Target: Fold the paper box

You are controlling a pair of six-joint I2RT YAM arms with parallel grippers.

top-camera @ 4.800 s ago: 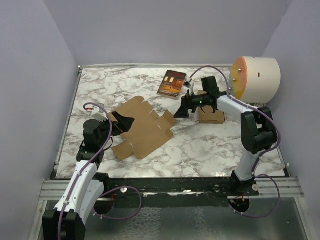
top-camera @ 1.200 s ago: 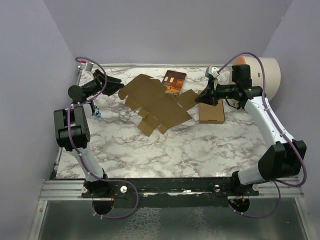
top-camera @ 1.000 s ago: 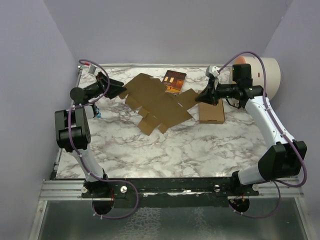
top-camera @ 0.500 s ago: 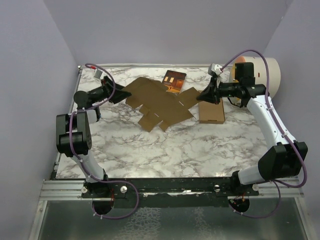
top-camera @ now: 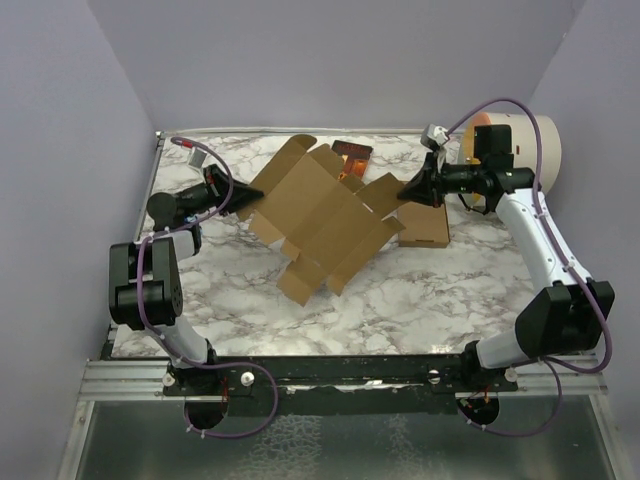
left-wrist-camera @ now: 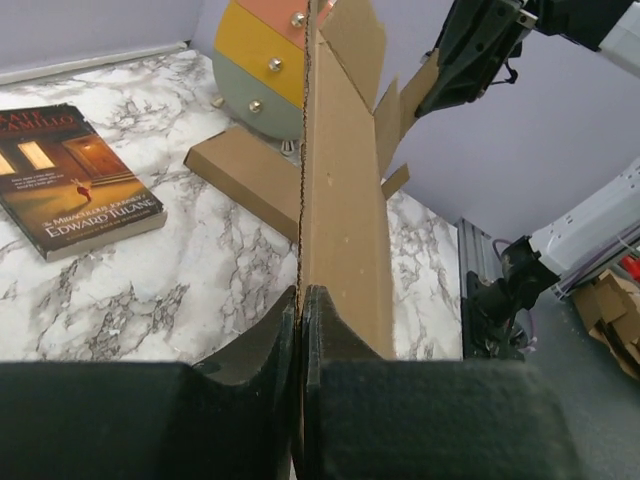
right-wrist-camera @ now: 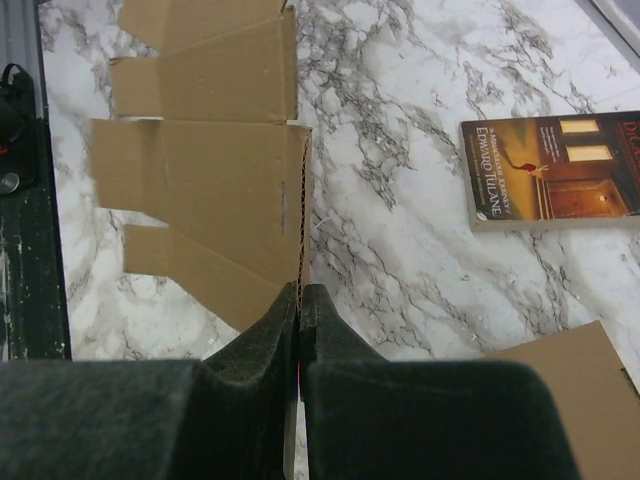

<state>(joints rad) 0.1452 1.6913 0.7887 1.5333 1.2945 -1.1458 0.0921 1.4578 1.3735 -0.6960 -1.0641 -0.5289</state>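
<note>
**Paper box** (top-camera: pixel 325 215). One flat die-cut sheet of plain brown cardboard, unfolded, with flaps and notches along its edges. It sits at the centre of the top view, spanning from one gripper to the other and tilted. Its upper flaps rise toward the upper centre of the frame and its lowest flaps point to lower centre. Whether the lowest flap touches the table cannot be told.

**Left gripper** (top-camera: pixel 243 200). Left of centre in the top view. It is pressed together on the left edge of the paper box. In the left wrist view the dark fingers (left-wrist-camera: pixel 250 350) pinch the cardboard, which runs edge-on up the middle of the frame.

**Right gripper** (top-camera: pixel 408 190). Right of centre in the top view. It pinches a tab at the right end of the paper box. In the right wrist view the cardboard spreads to the upper left from the pinch.

**Book** (right-wrist-camera: pixel 555 165). Dark red-brown picture cover, lying flat on the table. In the top view it is at upper centre, partly hidden behind the paper box.

**Slim brown carton** (top-camera: pixel 425 228). Lying flat, just below the right gripper in the top view.

**Drum** (top-camera: pixel 515 155). Cream cylinder lying on its side at upper right, with a coloured end face.

**Table** (top-camera: pixel 450 290). White and grey marble pattern.
</note>
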